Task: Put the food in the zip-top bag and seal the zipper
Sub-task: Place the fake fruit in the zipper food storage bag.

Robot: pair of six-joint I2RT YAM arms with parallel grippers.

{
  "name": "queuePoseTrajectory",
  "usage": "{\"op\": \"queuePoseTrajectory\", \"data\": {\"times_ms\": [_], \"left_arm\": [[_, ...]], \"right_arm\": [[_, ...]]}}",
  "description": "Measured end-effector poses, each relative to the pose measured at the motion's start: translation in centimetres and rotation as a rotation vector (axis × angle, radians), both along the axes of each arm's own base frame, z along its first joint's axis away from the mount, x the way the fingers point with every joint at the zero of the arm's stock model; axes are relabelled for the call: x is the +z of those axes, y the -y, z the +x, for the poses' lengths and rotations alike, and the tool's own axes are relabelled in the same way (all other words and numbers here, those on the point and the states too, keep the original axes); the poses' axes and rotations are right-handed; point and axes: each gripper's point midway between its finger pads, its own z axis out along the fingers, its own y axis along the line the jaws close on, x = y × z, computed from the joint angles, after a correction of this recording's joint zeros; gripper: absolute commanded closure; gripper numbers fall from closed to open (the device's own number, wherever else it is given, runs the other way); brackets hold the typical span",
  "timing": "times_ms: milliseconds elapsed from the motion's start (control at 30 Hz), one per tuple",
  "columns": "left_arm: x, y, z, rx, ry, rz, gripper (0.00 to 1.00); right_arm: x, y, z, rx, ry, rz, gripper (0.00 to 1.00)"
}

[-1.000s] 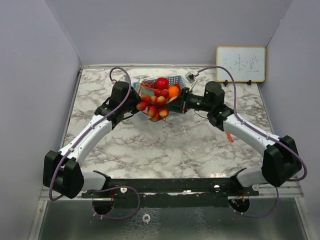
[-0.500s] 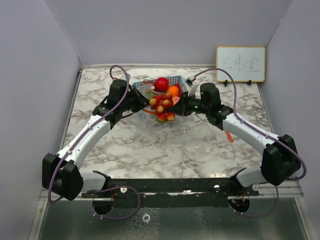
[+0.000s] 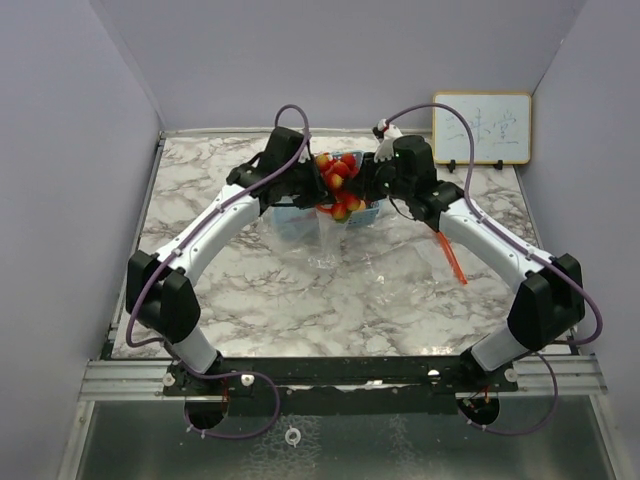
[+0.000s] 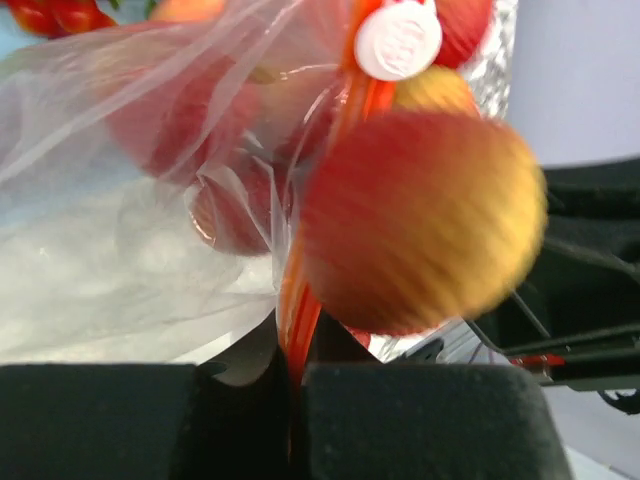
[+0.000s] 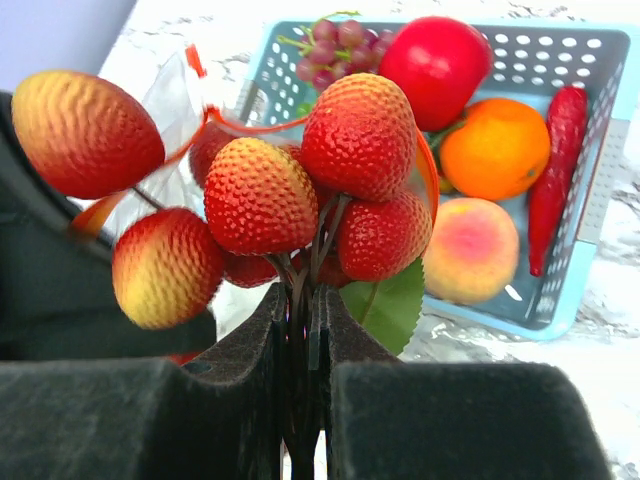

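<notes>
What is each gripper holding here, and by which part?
The left gripper pinches the zip-top bag by its orange-red zipper strip. The right gripper grips the strawberry bunch by its stems.

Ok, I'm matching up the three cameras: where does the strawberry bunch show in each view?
Top external: strawberry bunch between the two wrists, far centre.
Left wrist: one blurred berry, right of centre.
Right wrist: centre, stems pinched in the right gripper.
Shared landmark: clear bag.
</notes>
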Motion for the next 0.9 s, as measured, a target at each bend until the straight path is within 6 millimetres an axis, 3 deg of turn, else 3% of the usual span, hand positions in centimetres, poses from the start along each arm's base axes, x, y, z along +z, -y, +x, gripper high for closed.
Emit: {"op": "queuePoseTrajectory", "data": {"times_ms": [233, 600, 733, 833, 900], "left_arm": [[-1.3, 1.7, -1.0, -0.089, -0.061, 0.119, 1.0], [-4.4, -0.1, -2.9, -0.117, -0.143, 0.251, 1.0], [-4.6, -0.2, -2.9, -0.115, -0.144, 0.255, 1.0], [-4.6, -0.3, -2.7, -0.103, -0.139, 0.26, 1.0], [-4.5, -0.3, -2.6, -0.095, -0.141, 0.258, 1.0]], "right_arm": [[-1.4, 0.6, 0.8, -0.053, -0.047, -0.09, 0.98], [2.3, -0.7, 1.8, -0.056, -0.034, -0.035, 0.98], [2.4, -1.2, 1.5, -0.037, -0.057, -0.007, 0.98], [1.6, -1.3, 0.9, -0.022, -0.082, 0.0, 0.98], [0.0, -1.0, 0.0, -0.011, -0.111, -0.008, 0.98]]}}
